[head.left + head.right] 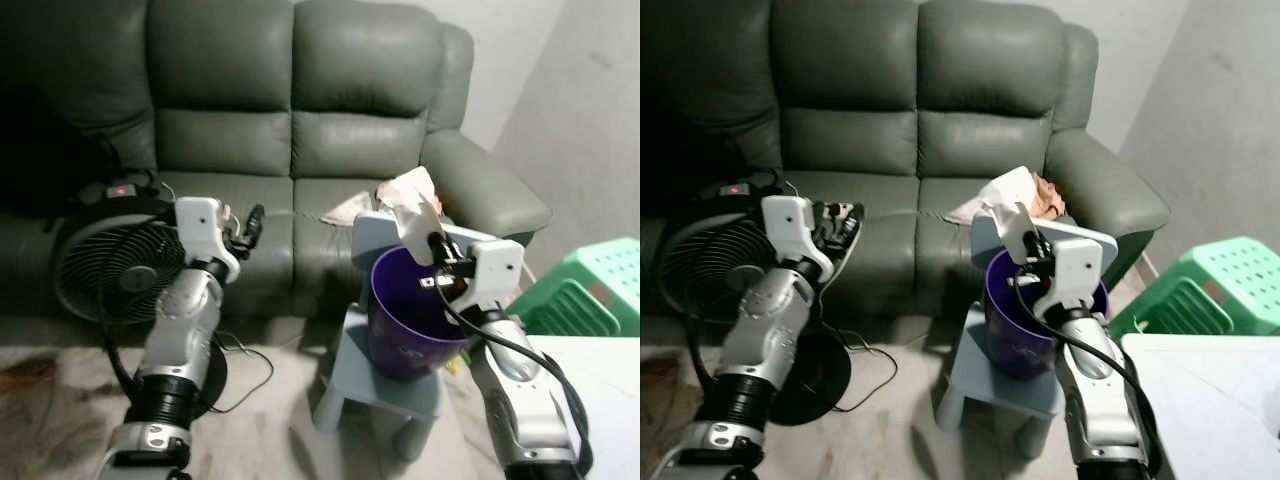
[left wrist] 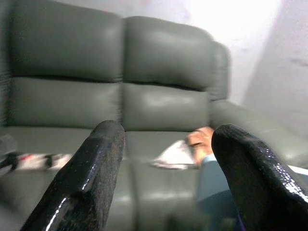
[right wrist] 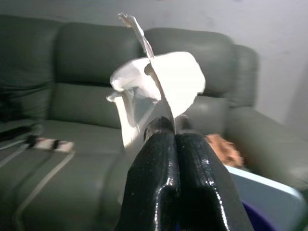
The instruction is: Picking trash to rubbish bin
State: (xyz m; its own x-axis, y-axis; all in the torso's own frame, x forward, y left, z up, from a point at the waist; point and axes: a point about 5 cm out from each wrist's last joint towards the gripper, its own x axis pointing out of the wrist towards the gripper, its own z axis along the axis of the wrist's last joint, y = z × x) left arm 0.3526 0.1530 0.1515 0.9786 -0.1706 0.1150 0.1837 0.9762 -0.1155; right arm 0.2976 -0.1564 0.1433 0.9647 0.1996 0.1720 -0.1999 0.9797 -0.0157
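Holding paper [image 3: 159, 91] pinched in right gripper [image 3: 174, 126], fingers pressed shut on it, right above purple bin [image 1: 405, 320] on blue stool [image 1: 385, 385]. Keeping left gripper [image 1: 250, 228] idle, fingers spread, toward sofa [image 1: 290, 130]. Best releasing only once centred over bin mouth, low enough to stop paper drifting onto sofa behind.

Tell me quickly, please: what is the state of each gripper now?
Left gripper: open, holding nothing.
Right gripper: closed on a white paper scrap, above the purple bin.
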